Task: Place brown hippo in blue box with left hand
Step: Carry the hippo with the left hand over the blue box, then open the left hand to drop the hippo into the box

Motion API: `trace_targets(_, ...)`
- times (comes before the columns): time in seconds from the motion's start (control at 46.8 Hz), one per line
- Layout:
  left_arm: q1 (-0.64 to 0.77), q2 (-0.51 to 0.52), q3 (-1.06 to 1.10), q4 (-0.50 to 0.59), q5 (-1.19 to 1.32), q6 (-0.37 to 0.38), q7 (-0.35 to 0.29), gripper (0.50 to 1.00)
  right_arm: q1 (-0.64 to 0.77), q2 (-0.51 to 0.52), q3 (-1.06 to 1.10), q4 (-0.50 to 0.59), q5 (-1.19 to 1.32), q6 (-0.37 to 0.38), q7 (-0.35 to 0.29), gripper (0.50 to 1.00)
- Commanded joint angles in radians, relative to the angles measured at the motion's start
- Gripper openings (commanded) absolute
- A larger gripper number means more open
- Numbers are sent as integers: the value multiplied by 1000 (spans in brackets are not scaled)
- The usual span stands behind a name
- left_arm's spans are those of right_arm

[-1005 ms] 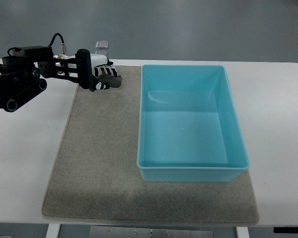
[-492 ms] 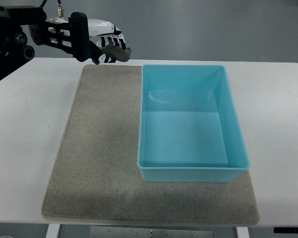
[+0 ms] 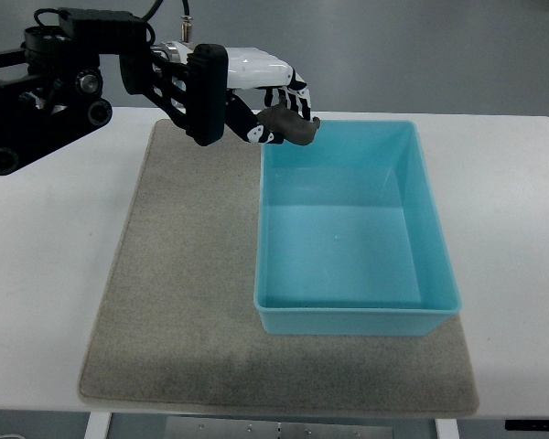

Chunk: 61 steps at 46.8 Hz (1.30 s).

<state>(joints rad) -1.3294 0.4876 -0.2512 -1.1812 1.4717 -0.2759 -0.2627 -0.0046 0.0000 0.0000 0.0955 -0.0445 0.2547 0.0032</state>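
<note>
Top view: brown hippo (image 3: pixel 289 125) crosswise (left hand (image 3: pixel 273 99))

From my seat, the hippo (image 3: pixel 288 125) is held in the left hand (image 3: pixel 265 99); I only see a dark brown lump poking out below the fingers (image 3: pixel 297 91), so I can't tell its head from its tail. The arm (image 3: pixel 46 87) runs off the left edge. The table (image 3: pixel 46 274) is cut at left and right.
</note>
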Motion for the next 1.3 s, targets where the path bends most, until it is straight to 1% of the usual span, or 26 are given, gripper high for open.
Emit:
trace_targets(0.0, 13, -55, 3, 8, 7, 1, 3, 500, 0, 0, 0, 0, 0, 0, 0, 936)
trace_targets(0.299, 76, -170, 15, 68, 30, 12, 23, 500, 0, 0, 0, 0, 0, 0, 0, 936)
trace_targets(0.406, 110, -179, 15, 78, 100, 21, 26, 500, 0, 0, 0, 0, 0, 0, 0, 936)
trace_targets(0.556, 133, -214, 15, 91, 110, 27, 26, 500, 0, 0, 0, 0, 0, 0, 0, 936)
trace_targets(0.727, 150, -222, 15, 106, 107, 78, 26, 500, 0, 0, 0, 0, 0, 0, 0, 936)
trace_targets(0.791, 157, -231, 15, 107, 105, 81, 26, 576, 0, 0, 0, 0, 0, 0, 0, 936)
trace_targets(0.812, 159, -234, 15, 107, 102, 83, 26, 621, 0, 0, 0, 0, 0, 0, 0, 936)
trace_targets(0.855, 160, -236, 15, 107, 93, 83, 26, 747, 0, 0, 0, 0, 0, 0, 0, 936)
trace_targets(0.876, 160, -236, 15, 107, 91, 83, 26, 801, 0, 0, 0, 0, 0, 0, 0, 936)
trace_targets(0.898, 160, -236, 15, 107, 90, 83, 26, 842, 0, 0, 0, 0, 0, 0, 0, 936)
trace_targets(0.919, 162, -236, 13, 107, 87, 84, 26, 874, 0, 0, 0, 0, 0, 0, 0, 936)
trace_targets(0.962, 162, -236, 12, 106, 85, 84, 26, 911, 0, 0, 0, 0, 0, 0, 0, 936)
trace_targets(1.005, 162, -236, 9, 106, 85, 84, 26, 973, 0, 0, 0, 0, 0, 0, 0, 936)
trace_targets(1.026, 162, -234, 7, 106, 84, 84, 26, 994, 0, 0, 0, 0, 0, 0, 0, 936)
trace_targets(1.154, 162, -230, 0, 104, 39, 84, 26, 999, 0, 0, 0, 0, 0, 0, 0, 936)
trace_targets(1.283, 157, -224, -11, 106, -114, 84, 26, 999, 0, 0, 0, 0, 0, 0, 0, 936)
